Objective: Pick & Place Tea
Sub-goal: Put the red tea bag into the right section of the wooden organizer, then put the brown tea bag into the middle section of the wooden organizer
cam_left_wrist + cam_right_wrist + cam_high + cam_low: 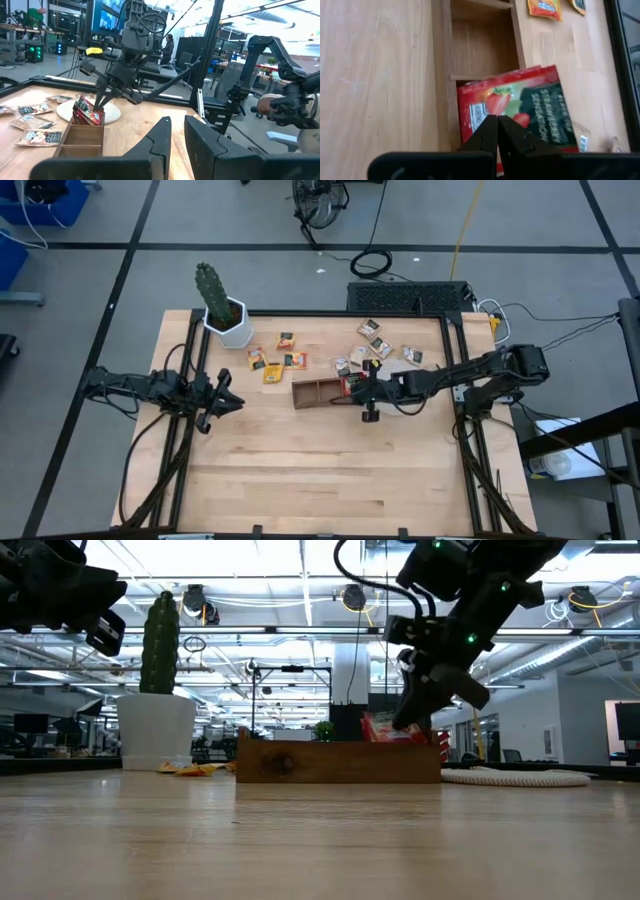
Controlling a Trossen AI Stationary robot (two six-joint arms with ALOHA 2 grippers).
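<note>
A brown wooden tray (315, 393) lies mid-table, with red tea sachets (347, 387) leaning in its right end compartment (485, 105). My right gripper (366, 392) stands over that compartment, shut on the top red sachet (530, 100). Yellow-orange sachets (272, 368) lie on the table between the tray and a cactus pot. Tan sachets (375, 330) lie on and around the whitish disc (111, 114) beyond the tray's right end. My left gripper (228, 395) waits open at the table's left side, touching nothing. My right gripper comes down slanting from the table's right side, and its fingertips (490, 127) meet on the printed face of the top red sachet (470, 112). The fingers themselves hide whether a fold of it is pinched. That sachet leans tilted inside the tray's end compartment, its lower part below the tray wall (400, 762).
A cactus in a white pot (222, 310) stands at the far left corner. The tray's middle compartment (480, 47) shows bare wood. Black frame rails (190, 370) run along the table's left and right sides. Bare tabletop (320, 470) stretches across the near half.
</note>
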